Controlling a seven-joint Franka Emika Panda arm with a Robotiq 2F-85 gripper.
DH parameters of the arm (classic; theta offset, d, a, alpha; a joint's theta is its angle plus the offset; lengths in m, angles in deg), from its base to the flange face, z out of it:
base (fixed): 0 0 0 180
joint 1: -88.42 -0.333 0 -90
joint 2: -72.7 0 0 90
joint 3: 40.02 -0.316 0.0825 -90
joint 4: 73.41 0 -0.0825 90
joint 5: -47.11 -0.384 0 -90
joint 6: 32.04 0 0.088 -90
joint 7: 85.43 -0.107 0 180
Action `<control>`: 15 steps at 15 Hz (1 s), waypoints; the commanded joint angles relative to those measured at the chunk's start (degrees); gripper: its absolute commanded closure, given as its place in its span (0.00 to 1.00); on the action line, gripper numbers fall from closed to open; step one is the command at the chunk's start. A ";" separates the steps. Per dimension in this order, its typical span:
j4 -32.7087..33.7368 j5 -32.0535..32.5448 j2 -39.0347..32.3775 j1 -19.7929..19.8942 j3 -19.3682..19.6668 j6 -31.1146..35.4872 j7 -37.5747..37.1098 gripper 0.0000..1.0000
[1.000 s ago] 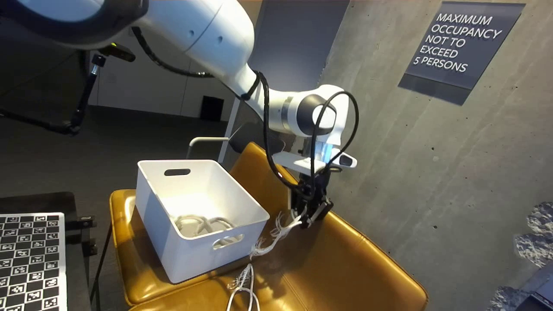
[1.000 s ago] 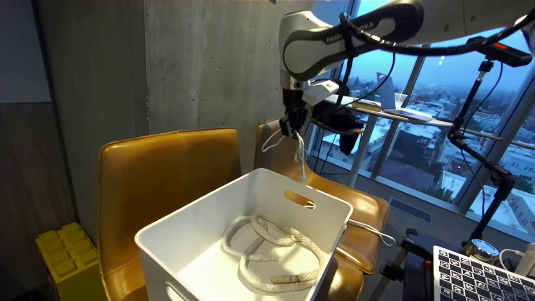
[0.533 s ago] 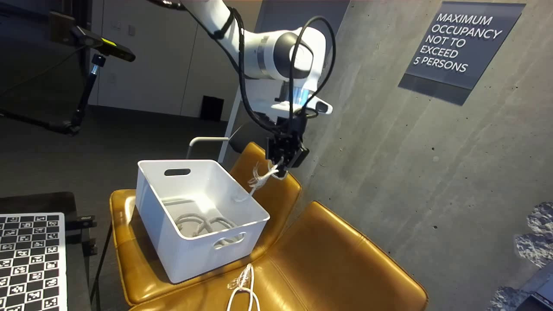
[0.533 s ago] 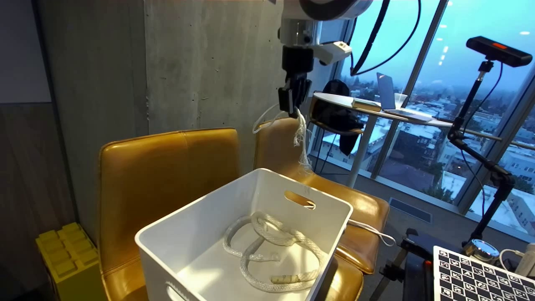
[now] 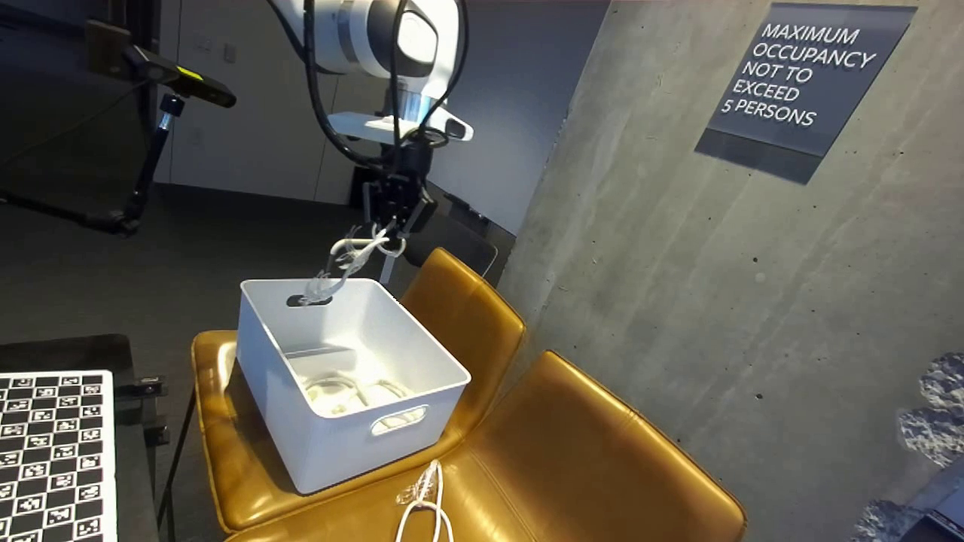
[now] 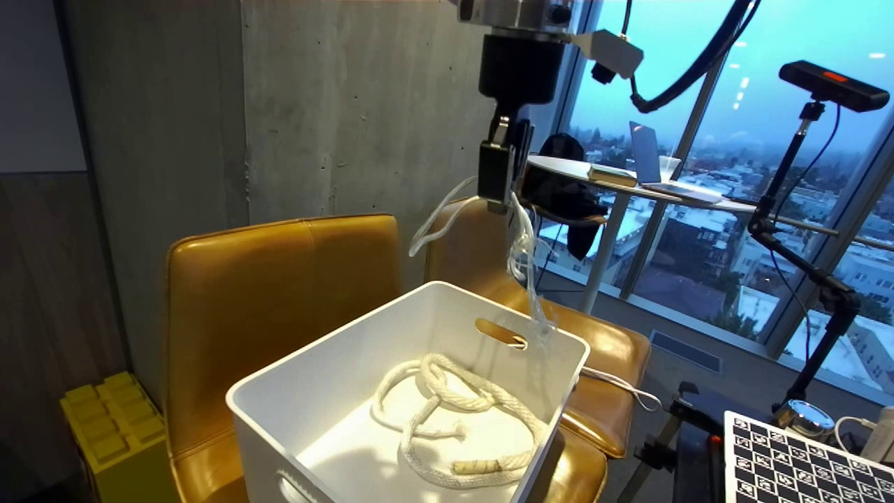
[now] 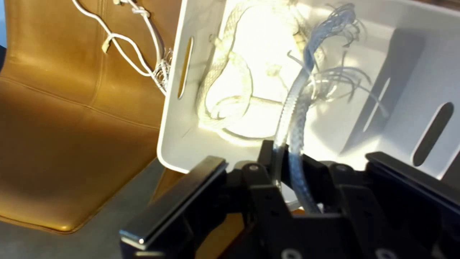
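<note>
My gripper (image 7: pixel 287 158) is shut on a thin white rope (image 7: pixel 298 86) with frayed ends. Two strands of it pass between the fingers in the wrist view. In both exterior views the gripper (image 6: pixel 499 199) points down above the white bin (image 5: pixel 346 452). A loop of the rope sticks out on one side, and the frayed ends (image 6: pixel 538 314) dangle on the other, overlapping the bin's handle wall in the picture. Whether they touch the bin cannot be told. Inside the bin lies a thicker white rope (image 6: pixel 487 480), loosely coiled on the floor.
The bin sits on a tan leather chair (image 5: pixel 215 452), with another tan chair (image 5: pixel 587 436) beside it. Another thin white cord (image 7: pixel 153 34) lies on the leather by the bin. A checkered board (image 5: pixel 53 459), a camera on a stand (image 6: pixel 831 84) and a concrete wall (image 5: pixel 640 263) surround the area.
My gripper has risen from in front of the chair's back and moved across over the bin, carrying the frayed rope. The bin, its coiled rope and the cord on the chair stay put.
</note>
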 commanded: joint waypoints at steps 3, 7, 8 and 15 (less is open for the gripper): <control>-21.01 2.54 9.92 -0.58 -2.73 9.37 -4.09 0.52; -28.07 5.37 13.03 1.17 -2.00 14.41 -3.65 0.23; -29.40 5.43 13.79 1.89 -1.66 15.27 -3.23 0.16; -33.08 9.05 13.14 9.07 3.02 22.28 0.67 0.00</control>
